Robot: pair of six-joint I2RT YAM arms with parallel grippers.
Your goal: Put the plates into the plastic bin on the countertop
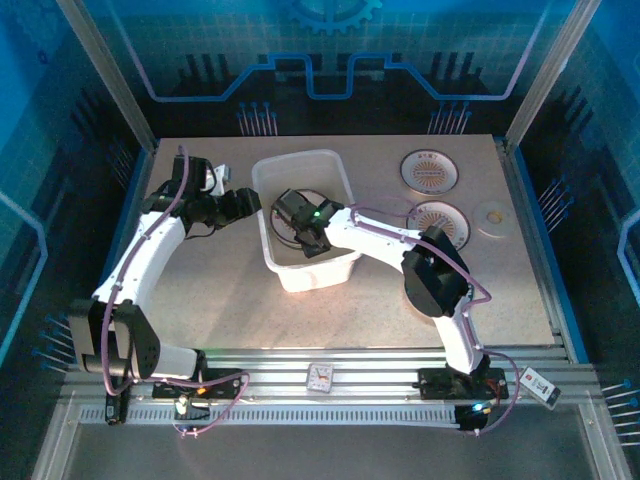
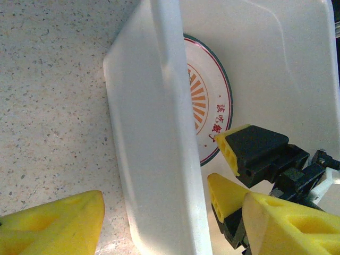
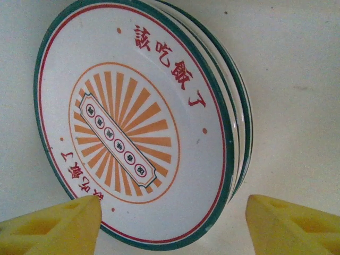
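Right gripper (image 3: 170, 207) spread, holding nothing, above stacked plates (image 3: 133, 122) inside plastic bin (image 1: 300, 165) | left gripper (image 2: 172, 212) spread astride bin wall | step: drop-off | next: lift clear, reach remaining plates (image 1: 440, 222) on countertop (image 1: 300, 320), right of bin

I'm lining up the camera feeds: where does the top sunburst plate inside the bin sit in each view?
Top external: sunburst plate inside the plastic bin, just left of centre.
Left wrist: plate right of centre, behind the bin's wall.
Right wrist: plate centre-left, large.
Shared landmark: the bin.
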